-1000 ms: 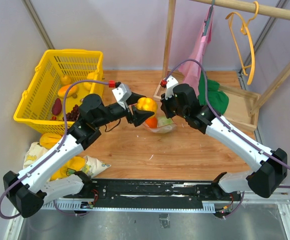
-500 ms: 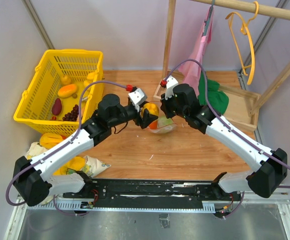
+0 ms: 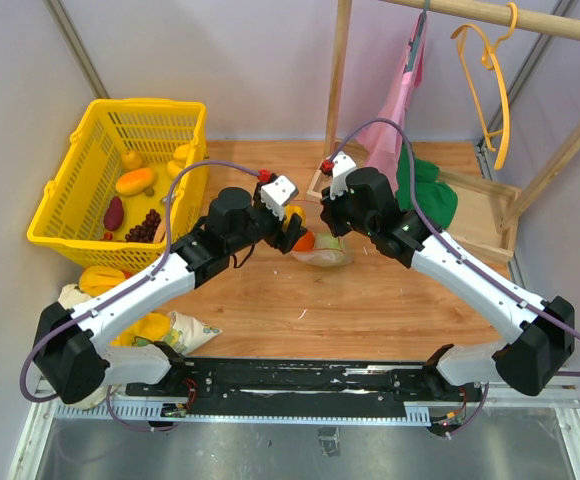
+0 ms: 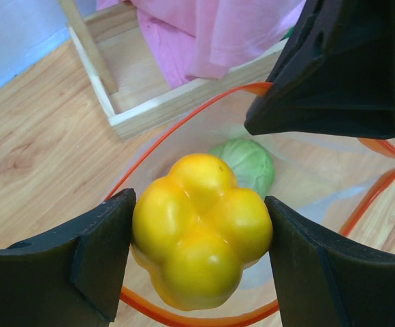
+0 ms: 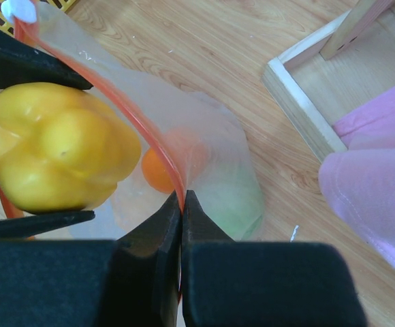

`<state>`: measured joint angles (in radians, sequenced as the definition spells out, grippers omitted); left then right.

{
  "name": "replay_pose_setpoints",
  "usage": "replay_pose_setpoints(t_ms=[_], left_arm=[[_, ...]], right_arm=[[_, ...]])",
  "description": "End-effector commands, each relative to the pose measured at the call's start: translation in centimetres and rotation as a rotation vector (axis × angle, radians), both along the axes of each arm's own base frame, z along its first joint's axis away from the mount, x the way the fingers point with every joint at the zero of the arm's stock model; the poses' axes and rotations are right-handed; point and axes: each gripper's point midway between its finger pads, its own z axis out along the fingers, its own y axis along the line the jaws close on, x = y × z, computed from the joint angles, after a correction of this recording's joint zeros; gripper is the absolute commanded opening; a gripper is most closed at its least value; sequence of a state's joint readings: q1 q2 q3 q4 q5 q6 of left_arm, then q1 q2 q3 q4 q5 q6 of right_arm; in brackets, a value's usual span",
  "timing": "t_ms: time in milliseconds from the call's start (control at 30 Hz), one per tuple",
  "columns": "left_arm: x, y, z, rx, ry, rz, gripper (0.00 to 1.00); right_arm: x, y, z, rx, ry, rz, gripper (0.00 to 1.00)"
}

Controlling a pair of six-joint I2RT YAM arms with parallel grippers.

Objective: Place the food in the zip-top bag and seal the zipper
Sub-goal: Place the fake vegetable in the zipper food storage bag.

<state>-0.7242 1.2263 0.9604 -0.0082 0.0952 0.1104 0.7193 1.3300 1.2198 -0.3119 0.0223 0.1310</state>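
A yellow toy pepper (image 4: 201,228), one piece of the food, sits squeezed between the fingers of my left gripper (image 4: 201,238), just over the open mouth of the zip-top bag (image 5: 211,129). The orange-red zipper (image 4: 186,319) loops around beneath it. My right gripper (image 5: 182,197) is shut on the zipper (image 5: 126,109) and holds that edge up. Inside the bag lie a green piece (image 4: 245,163) and an orange piece (image 5: 158,174). From the top view, both grippers meet at the bag (image 3: 325,255) mid-table, the left gripper (image 3: 295,225) on its left, the right gripper (image 3: 328,222) above it.
A yellow mesh basket (image 3: 90,130) with several more toy foods stands at the back left. Snack packets (image 3: 160,330) lie by the left arm's base. A wooden rack base (image 3: 470,215), a pink cloth (image 3: 405,80) and a green cloth (image 3: 430,195) stand right behind the bag.
My left gripper has carried the yellow pepper down to the bag's mouth. The right gripper has stayed put, still pinching the zipper edge.
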Motion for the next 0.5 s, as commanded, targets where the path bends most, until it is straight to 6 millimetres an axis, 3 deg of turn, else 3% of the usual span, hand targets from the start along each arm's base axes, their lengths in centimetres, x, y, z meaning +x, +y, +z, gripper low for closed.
replay_pose_setpoints(t_ms=[0, 467], left_arm=[[0.75, -0.01, 1.83, -0.017, -0.038, 0.039, 0.68], [0.73, 0.08, 1.84, -0.023, -0.031, 0.047, 0.85]], right_arm=[[-0.06, 0.29, 1.33, 0.035, -0.015, 0.010, 0.01], [-0.11, 0.57, 1.17, 0.042, -0.004, 0.019, 0.01]])
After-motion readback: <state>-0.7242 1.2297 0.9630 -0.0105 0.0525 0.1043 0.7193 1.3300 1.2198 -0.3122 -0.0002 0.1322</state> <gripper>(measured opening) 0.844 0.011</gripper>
